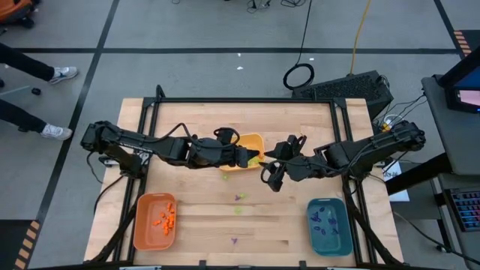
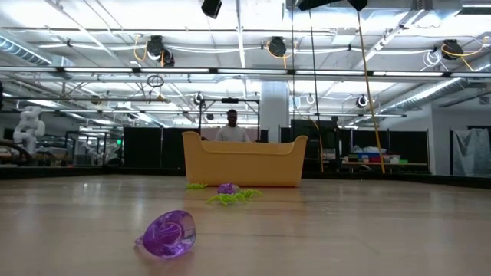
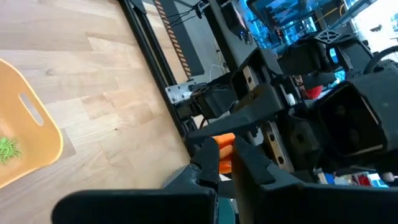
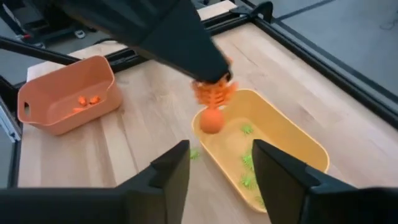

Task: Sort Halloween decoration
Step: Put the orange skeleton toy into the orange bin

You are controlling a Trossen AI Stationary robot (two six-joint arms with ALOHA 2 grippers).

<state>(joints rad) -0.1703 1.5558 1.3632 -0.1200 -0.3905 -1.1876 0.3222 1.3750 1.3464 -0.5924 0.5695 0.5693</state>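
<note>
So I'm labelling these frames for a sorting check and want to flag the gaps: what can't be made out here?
- Low view: the inside of the yellow rectangular tray is hidden by its own wall.
- High view: the left gripper covers part of that tray, and the orange spider-shaped piece it grips is too small for its shape to be made out.
- Left wrist view: the fingers hide most of that piece.
- High view: the loose pieces on the wooden table are too small for their shapes.
</note>
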